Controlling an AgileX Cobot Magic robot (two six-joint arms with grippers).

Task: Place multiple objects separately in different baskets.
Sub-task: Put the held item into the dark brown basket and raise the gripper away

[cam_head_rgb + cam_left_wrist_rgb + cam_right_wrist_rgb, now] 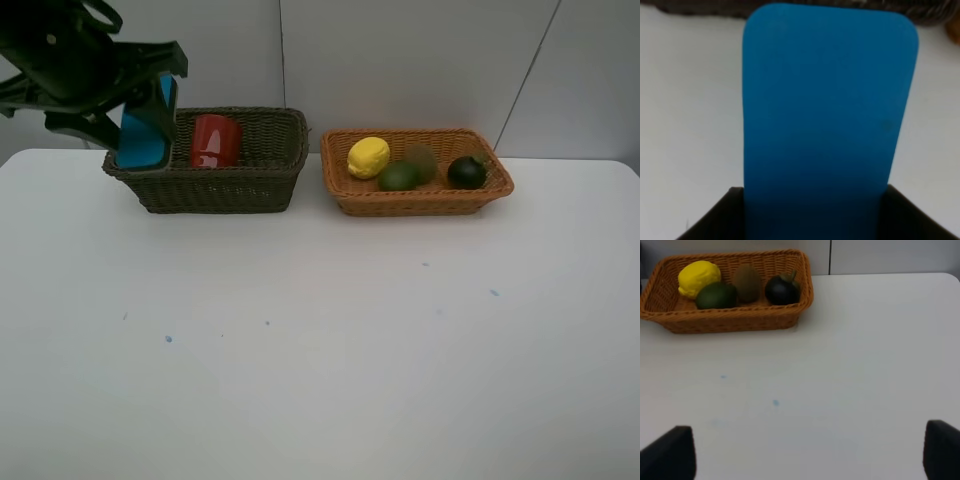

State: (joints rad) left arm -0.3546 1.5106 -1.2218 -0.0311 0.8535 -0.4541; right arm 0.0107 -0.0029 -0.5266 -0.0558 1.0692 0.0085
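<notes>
Blue eraser clamped upright in the left fingers, hanging at the left end of the dark olive-brown basket, lower edge level with the rim there; touching the rim or not, impossible to tell. Same eraser fills the left wrist view, a flat slab with rounded corners, base wedged between the dark left fingers, white counter to either side and a strip of dark wicker past its far end.

Just beside the eraser, inside the same deep basket, red cup, lying over on its side as far as can be judged. Rest of that basket's inside hidden by its wall.

Close to the right of it, apart by a narrow gap, light orange-tan basket, shallower, carrying four fruits: yellow lemon at its left end, green lime just in front and to the right of it, brown kiwi behind the lime, dark green mangosteen toward the right end. Seen again from the right wrist: lemon, lime, kiwi, mangosteen, all in that basket.

Right fingers spread wide, empty, over bare white counter, well apart from the tan basket; only the two dark tips visible, one at each lower corner of that view.

Counter white, flecked with a few small blue specks.
</notes>
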